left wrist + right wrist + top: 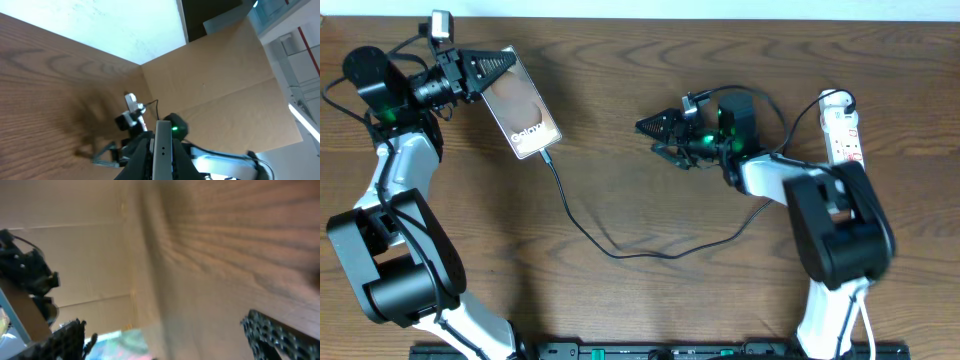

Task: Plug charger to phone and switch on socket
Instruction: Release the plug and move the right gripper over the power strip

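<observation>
The left gripper (490, 66) appeared closed on the upper end of the phone (528, 112). In the left wrist view a grey edge-on strip, probably the phone's side (162, 147), sat between the dark fingers. The rest of the phone extended past the fingertips and slanted away from them over the table (620, 60).

At the phone's far end from those fingers, the connector tip (549, 156) of the charger (582, 232) met the bottom edge and looked seated, though the overhead view was too small to confirm it. The thin cable trailed away from there in a loose curve and passed under the right arm.

The right gripper (658, 130) was spread wide. In its wrist view the two fingers (67, 337) stood well apart, with only wood grain between them.

What remained, by this reading, was the switch, and it depended on one relation. The socket (844, 128) lay behind the right fingers, past the wrist and off to one side. The fingertips pointed the opposite way, toward the phone. The socket's long axis ran roughly crosswise to the direction the fingers pointed, and the right arm's own link hid its near end.

The right arm was much the nearer of the two, and the left was occupied and well apart from the socket. The right gripper would likely have to swing round to bring a fingertip over the red marks. Which mark was the switch could not be told.
</observation>
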`<state>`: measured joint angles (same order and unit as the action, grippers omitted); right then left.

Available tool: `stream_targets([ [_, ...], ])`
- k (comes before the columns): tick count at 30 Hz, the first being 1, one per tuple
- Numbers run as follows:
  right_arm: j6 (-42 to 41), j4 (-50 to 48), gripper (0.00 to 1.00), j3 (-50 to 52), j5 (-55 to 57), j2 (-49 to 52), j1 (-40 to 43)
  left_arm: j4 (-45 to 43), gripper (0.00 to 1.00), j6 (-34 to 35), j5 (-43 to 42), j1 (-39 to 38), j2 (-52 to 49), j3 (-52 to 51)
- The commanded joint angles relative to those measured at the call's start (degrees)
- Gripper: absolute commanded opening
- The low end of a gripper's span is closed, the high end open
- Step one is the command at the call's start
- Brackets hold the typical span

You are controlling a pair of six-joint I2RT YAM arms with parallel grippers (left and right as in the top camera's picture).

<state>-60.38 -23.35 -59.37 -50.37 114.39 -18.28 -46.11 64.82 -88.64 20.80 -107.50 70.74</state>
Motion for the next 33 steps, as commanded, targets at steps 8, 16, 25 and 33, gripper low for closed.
stream_targets([
  [8, 19.17, 42.36, 0.99, -0.59, 42.10, -34.03, -0.02, -0.31, 0.07, 1.27, -1.38, -0.02, 1.09, 0.72],
  [16, 19.34, 59.84, 0.99, -0.57, 65.75, -47.15, -0.02, -0.28, 0.07, -0.39, -1.38, -2.89, 1.09, 0.72],
  [25, 19.32, 64.26, 0.99, -0.57, 66.55, -46.97, -0.04, -0.28, 0.07, -1.57, -1.38, -7.78, 1.01, 0.48],
  [33, 19.32, 64.54, 0.99, -0.55, 66.31, -46.88, -0.04, -0.26, 0.07, -6.27, 2.80, -10.93, 0.72, -9.22],
])
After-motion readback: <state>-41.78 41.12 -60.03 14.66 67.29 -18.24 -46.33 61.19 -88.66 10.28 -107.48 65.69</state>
